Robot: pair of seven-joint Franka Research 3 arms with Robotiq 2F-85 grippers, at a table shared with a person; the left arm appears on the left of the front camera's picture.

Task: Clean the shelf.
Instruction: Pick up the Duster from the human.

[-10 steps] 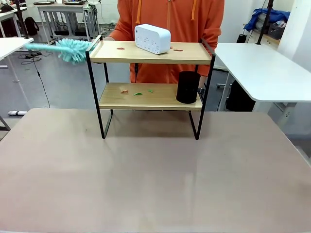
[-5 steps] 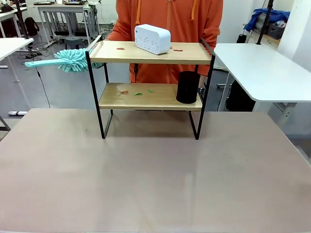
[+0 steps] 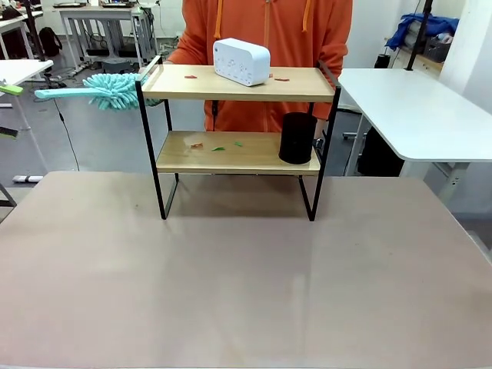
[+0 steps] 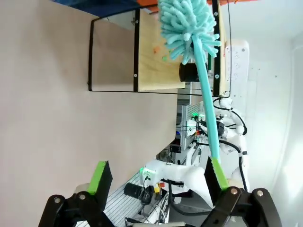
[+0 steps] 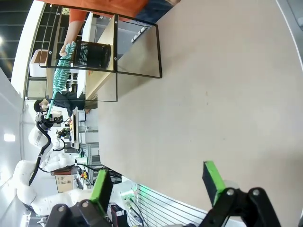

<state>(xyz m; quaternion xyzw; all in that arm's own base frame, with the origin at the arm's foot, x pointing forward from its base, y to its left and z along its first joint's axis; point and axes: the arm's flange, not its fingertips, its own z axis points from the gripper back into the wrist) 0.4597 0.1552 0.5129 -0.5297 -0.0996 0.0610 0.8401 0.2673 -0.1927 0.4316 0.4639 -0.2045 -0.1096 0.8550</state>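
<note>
The shelf (image 3: pixel 231 91) stands at the far middle of the table, seen sideways in the left wrist view (image 4: pixel 149 61) and the right wrist view (image 5: pixel 105 71). Small red scraps (image 3: pixel 281 78) lie on its top board, green and red ones (image 3: pixel 219 148) on the lower board. A person's hand holds a teal duster (image 3: pixel 114 89) by its fluffy head at the shelf's left end. Its handle (image 4: pixel 208 127) reaches to one fingertip of my open left gripper (image 4: pixel 158 177), whose green pads (image 3: pixel 9 89) peek in at the left edge. My right gripper (image 5: pixel 157 185) is open over bare table.
A white box (image 3: pixel 241 61) sits on the top board and a black mesh cylinder (image 3: pixel 297 138) on the lower one. The person in an orange hoodie (image 3: pixel 269 31) stands behind the shelf. White tables (image 3: pixel 415 108) flank the brown table (image 3: pixel 246 277).
The duster's handle has dipped and swung toward the left edge. My left gripper's green pads have come into the front view beside the handle's end.
</note>
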